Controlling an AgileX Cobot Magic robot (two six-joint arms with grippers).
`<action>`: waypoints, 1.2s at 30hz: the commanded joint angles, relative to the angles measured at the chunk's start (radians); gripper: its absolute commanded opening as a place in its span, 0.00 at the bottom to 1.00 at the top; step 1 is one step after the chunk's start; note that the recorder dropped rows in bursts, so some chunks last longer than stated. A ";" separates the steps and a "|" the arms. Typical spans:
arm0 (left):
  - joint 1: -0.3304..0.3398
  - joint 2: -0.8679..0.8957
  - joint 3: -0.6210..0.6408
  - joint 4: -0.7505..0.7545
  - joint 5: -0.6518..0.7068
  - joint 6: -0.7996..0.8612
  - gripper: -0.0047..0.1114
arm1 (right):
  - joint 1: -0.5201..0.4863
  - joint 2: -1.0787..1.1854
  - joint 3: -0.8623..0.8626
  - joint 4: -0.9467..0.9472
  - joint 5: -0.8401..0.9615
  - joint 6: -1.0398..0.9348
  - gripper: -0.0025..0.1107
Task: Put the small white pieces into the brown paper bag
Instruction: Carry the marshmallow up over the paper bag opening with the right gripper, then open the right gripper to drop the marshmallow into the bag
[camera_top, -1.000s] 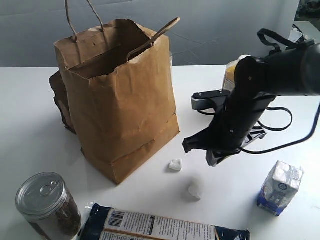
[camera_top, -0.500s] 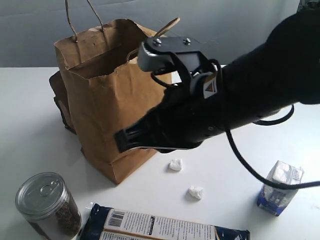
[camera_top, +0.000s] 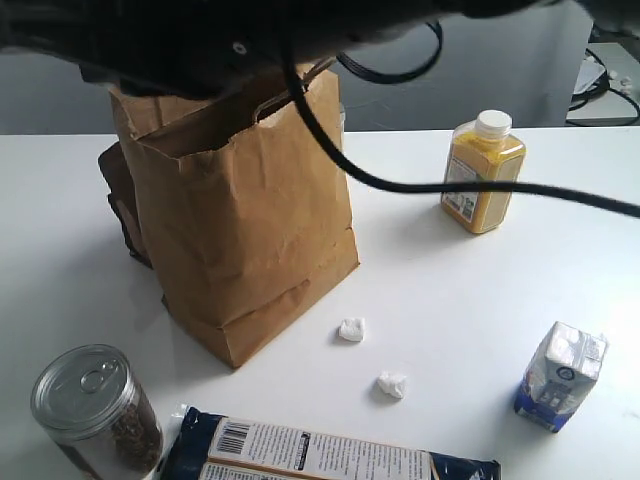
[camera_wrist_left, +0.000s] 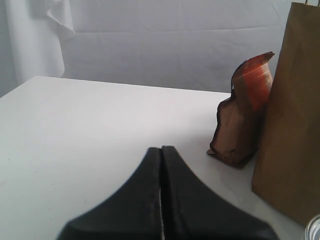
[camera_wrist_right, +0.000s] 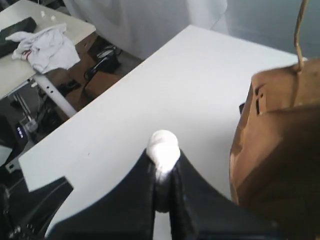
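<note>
Right gripper (camera_wrist_right: 162, 167), just lifted to brown paper bag (camera_top: 240, 200) rim, pinches small white piece (camera_wrist_right: 163, 145); drop next. Two pieces (camera_top: 351, 329) (camera_top: 391, 384) remain beside bag. Left gripper (camera_wrist_left: 161, 152) closed, empty.

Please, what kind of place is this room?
Probably a robot test lab, not a home: the brown paper bag stands on a white table before a plain grey backdrop, and the right wrist view shows a cluttered side desk.
</note>
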 joint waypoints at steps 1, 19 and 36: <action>-0.007 -0.003 0.004 -0.008 -0.006 -0.004 0.04 | -0.026 0.092 -0.118 -0.238 0.014 0.235 0.02; -0.007 -0.003 0.004 -0.008 -0.006 -0.004 0.04 | -0.093 0.199 -0.213 -0.433 0.162 0.416 0.45; -0.007 -0.003 0.004 -0.008 -0.006 -0.004 0.04 | -0.093 0.199 -0.213 -0.456 0.189 0.416 0.70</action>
